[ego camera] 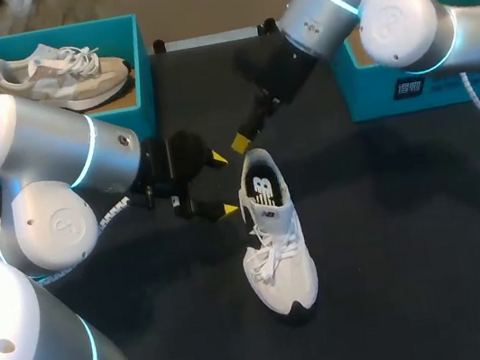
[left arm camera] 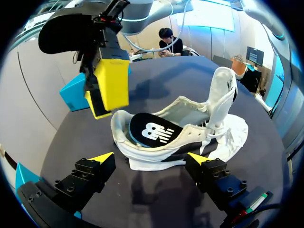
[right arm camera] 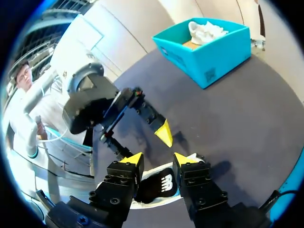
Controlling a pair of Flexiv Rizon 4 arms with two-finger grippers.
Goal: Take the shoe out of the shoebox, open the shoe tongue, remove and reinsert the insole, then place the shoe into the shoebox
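Shoe (ego camera: 280, 247) on table (ego camera: 395, 237) — left hand (ego camera: 222, 183) open beside heel, right hand (ego camera: 240, 141) narrowly parted above, shoebox (ego camera: 140, 77) behind

Soft overhead light falls evenly on the dark counter (ego camera: 413, 235); the white shoe (ego camera: 279, 256) casts a faint shadow, and the left arm (ego camera: 47, 174) shows mild glare on its shell.

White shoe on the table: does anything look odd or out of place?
Yes. The white shoe has its tongue pulled upright, and the dark insole sits tilted at the heel, apparently not lying flat inside.
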